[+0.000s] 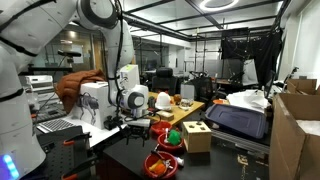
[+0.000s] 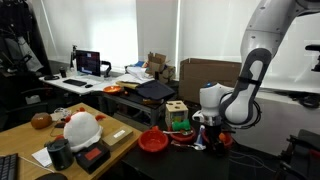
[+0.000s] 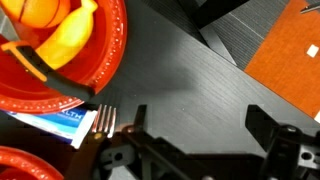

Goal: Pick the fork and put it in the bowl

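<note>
In the wrist view a slim fork (image 3: 105,121) lies on the dark table, its tines showing just left of my left finger; its handle is hidden behind the gripper body. My gripper (image 3: 200,125) is open and empty, low over the bare table. A red bowl (image 3: 100,70) holding an orange and yellow toy food sits at the upper left, and the rim of another red bowl (image 3: 18,163) shows at the bottom left. In both exterior views the gripper (image 1: 140,124) (image 2: 208,136) hangs low beside the red bowls (image 1: 160,165) (image 2: 153,142).
A blue-and-white printed tube (image 3: 55,125) lies between the two bowls next to the fork. An orange mat (image 3: 290,50) lies at the upper right. A tan wooden box with holes (image 1: 197,137) (image 2: 177,112) stands near the bowls. Desks and cardboard boxes surround the table.
</note>
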### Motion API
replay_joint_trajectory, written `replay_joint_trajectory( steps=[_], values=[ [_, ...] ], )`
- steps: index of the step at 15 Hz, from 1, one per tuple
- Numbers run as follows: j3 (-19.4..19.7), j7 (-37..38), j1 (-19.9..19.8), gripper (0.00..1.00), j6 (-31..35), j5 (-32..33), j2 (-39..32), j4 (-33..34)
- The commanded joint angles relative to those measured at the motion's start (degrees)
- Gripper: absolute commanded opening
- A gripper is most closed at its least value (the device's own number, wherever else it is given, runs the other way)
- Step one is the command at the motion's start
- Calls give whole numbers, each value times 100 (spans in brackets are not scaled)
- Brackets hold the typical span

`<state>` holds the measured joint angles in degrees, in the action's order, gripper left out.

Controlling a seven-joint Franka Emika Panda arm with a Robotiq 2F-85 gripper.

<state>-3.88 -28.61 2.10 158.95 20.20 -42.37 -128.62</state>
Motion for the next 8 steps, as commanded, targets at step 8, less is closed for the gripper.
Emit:
replay_joint_trajectory(
  steps=[8],
  values=[
    [-140, -404, -362, 100, 437, 252, -353, 463]
  ],
)
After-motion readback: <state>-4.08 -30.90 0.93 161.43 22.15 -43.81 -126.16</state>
